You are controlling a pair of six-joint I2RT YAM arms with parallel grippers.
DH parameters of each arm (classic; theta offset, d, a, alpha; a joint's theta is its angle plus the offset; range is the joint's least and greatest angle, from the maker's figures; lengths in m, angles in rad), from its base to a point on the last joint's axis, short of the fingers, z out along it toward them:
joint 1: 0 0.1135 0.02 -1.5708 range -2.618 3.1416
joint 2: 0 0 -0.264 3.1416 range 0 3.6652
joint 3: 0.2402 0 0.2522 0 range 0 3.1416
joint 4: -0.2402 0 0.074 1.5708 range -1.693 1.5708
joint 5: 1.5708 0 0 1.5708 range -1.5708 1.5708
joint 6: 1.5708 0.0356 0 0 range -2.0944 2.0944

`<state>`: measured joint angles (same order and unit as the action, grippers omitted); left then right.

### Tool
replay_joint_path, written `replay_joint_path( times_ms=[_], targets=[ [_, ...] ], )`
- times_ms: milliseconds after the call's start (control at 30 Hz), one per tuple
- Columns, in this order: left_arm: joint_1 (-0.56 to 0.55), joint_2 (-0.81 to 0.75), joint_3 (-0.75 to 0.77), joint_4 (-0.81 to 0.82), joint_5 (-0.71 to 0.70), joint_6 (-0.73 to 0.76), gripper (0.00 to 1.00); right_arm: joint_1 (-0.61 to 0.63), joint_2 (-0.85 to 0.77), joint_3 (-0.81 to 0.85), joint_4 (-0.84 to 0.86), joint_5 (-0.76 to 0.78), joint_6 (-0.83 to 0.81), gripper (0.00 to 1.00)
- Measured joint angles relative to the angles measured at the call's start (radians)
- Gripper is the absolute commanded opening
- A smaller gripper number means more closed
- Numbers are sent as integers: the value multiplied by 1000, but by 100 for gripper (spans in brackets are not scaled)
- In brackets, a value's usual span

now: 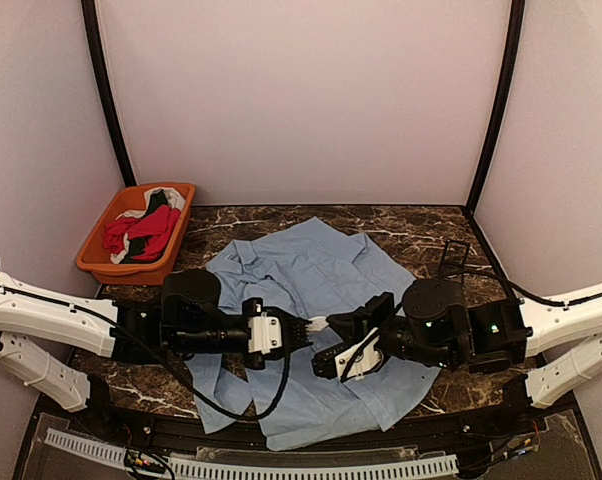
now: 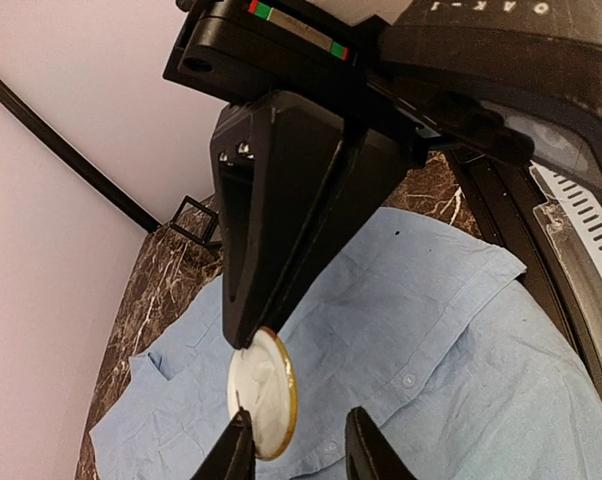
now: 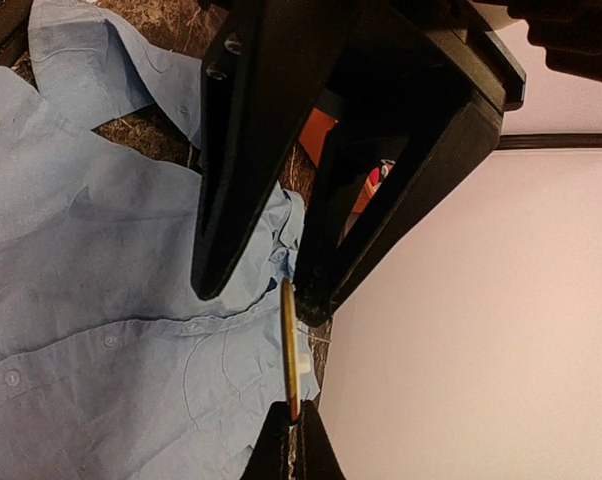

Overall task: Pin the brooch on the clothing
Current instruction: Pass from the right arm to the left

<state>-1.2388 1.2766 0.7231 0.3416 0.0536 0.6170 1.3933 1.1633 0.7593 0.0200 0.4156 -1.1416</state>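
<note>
White, gold-rimmed brooch [image 2: 263, 395] clamped by right end effector [image 3: 293, 432] above shirt [image 1: 311, 265].

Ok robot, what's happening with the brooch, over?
Right gripper shut on brooch, above blue shirt. Left gripper open around it. Nothing in the way.

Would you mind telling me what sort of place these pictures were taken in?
Most likely a robot test booth rather than a home: plain pale walls on black frame posts enclose a marble-patterned table, and a left arm and a right arm reach over it from the near side.
</note>
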Motion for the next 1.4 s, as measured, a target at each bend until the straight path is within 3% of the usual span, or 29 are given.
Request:
replay_joint_path(
  times_ms=[267,467,700,833,1167,1400],
  targets=[
    [-6,8,2,10,-84,10,19,0,0,5,-3,-11,8,0],
    [-10,19,2,23,-119,19,17,0,6,14,-7,-15,18,0],
    [-12,21,2,28,-119,30,18,0,10,14,-9,-15,27,0],
    [-16,21,2,36,-112,33,25,0,10,14,-9,-18,35,0],
    [-29,20,2,69,-85,38,21,-6,10,14,-9,-24,48,0],
    [-35,20,2,74,-101,38,26,-9,10,14,-9,-24,53,0]
  ],
)
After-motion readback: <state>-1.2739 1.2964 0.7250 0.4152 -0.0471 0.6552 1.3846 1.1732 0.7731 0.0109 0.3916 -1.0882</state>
